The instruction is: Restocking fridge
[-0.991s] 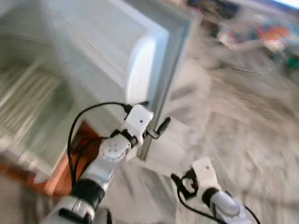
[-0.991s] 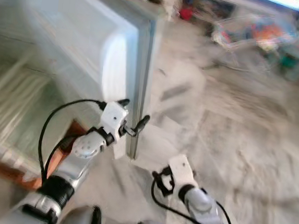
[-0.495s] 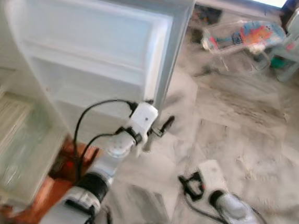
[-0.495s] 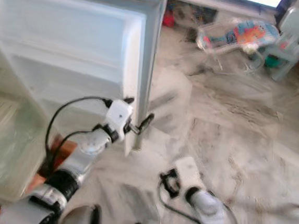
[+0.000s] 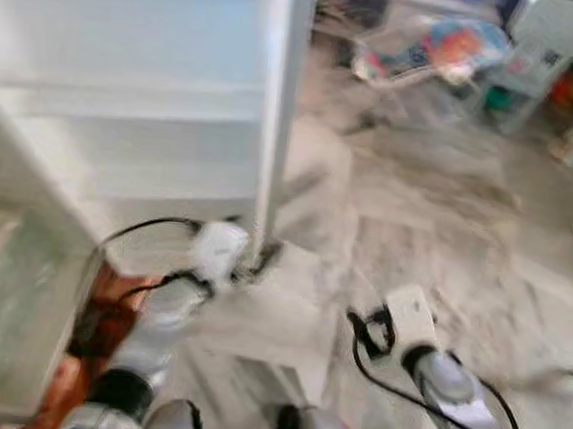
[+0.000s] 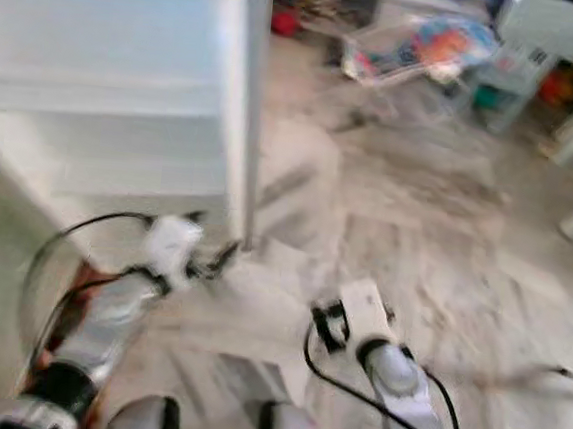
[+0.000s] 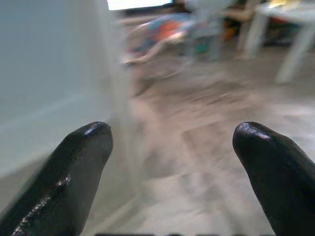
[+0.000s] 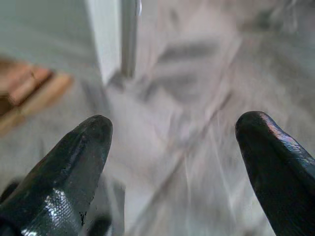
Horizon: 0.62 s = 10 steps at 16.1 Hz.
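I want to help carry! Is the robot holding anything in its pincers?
No. The left pincer and right pincer are both open and empty, beside the fridge door.

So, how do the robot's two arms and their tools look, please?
Both arms are silver metal with a white housing at the wrist and a looping black cable. The left tool and the right tool each have two long black fingers with rounded tips. No markings can be read.
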{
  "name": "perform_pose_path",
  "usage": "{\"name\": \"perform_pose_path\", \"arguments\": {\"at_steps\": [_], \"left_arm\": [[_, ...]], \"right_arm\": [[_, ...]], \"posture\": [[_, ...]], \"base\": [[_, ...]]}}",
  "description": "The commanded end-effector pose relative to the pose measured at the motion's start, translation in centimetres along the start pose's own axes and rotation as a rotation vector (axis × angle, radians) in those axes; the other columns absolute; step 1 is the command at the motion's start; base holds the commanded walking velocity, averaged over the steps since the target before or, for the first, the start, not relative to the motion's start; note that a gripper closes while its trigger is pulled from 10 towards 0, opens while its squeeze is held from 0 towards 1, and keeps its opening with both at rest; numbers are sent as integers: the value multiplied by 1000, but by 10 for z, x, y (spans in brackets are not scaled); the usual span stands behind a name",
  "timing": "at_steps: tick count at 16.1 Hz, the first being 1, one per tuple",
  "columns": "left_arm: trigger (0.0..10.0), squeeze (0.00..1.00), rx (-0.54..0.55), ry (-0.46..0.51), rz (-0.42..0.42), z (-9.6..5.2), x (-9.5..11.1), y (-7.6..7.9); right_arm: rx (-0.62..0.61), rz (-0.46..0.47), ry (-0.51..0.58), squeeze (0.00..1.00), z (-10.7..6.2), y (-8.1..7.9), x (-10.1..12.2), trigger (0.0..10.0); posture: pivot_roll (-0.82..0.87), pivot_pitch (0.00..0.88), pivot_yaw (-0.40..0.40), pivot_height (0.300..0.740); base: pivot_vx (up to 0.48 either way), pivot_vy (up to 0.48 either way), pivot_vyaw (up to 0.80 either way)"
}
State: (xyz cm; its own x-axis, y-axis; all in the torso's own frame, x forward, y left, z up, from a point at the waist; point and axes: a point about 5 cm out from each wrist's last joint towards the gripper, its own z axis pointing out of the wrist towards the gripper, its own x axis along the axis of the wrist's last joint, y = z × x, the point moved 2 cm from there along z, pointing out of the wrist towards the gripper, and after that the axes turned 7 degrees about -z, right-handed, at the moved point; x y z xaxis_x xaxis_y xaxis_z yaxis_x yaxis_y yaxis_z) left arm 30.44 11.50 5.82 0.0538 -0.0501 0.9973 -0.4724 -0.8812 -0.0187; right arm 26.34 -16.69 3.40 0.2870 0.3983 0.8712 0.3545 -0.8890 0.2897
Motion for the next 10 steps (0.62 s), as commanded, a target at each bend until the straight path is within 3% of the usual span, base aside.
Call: {"name": "perform_pose_path", "arguments": {"at_steps": [1, 2, 6, 8, 10], "left_arm": [[10000, 0, 11, -8, 26, -6, 2, -2], [10000, 0, 19, -4, 51, -12, 8, -5], [10000, 0, 59, 12, 55, -22, 14, -11], [10000, 0, 182, 4, 23, -34, 8, -21], [10000, 0, 217, -12, 13, -41, 5, -21]], "right_arm": [[-122, 16, 51, 0, -2, 21, 8, 10000], [-149, 17, 105, 0, 0, 24, 20, 10000], [-180, 22, 152, 0, 0, 26, 30, 10000], [-178, 58, 187, 0, 5, 18, 38, 10000], [-180, 62, 202, 0, 6, 15, 40, 10000]], "posture": [[48, 187, -58, 740], [73, 196, -54, 740], [68, 202, -68, 740], [59, 197, -71, 740], [59, 197, -71, 740]], "base": [[0, 0, -800], [0, 0, -800], [0, 0, -800], [0, -324, 0], [0, -371, 0]]}}
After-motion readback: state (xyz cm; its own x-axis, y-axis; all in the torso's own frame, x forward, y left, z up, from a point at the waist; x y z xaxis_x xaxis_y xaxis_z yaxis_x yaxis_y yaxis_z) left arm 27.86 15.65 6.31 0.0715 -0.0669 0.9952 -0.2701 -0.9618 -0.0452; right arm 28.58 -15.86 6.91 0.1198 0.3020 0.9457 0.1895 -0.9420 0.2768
